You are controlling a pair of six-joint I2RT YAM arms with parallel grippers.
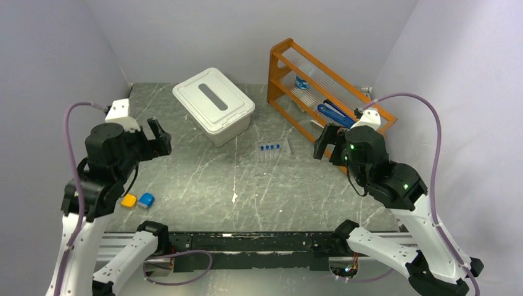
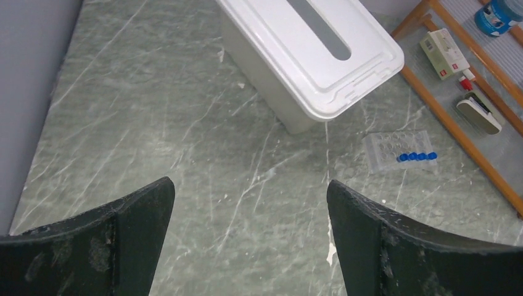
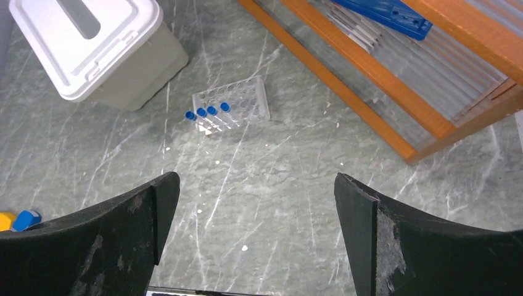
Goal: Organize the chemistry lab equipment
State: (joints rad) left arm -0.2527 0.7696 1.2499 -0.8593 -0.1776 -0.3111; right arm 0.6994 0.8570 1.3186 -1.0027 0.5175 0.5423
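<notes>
Both arms are up over the grey-green marbled tabletop (image 1: 203, 185). The left gripper (image 2: 250, 191) has its black fingers spread wide with nothing between them, just bare table showing through the gap. The right gripper (image 3: 256, 185) is the same deal: jaws wide apart, holding nothing. The small clear plastic tube rack (image 1: 273, 150) sits out in the middle of the table, between the big white lidded plastic box (image 1: 213, 102) and the orange wooden shelf rack (image 1: 327, 92), and it isn't touching either one. Four clear blue-capped test tubes (image 3: 206, 111) are lined up in a row along one edge of it. There's a long blue plastic thing (image 3: 382, 12) lying on the shelf, can't tell what it is. A small orange block (image 1: 128, 201) and a small blue block (image 1: 146, 200) sit side by side on the table near the left arm.
</notes>
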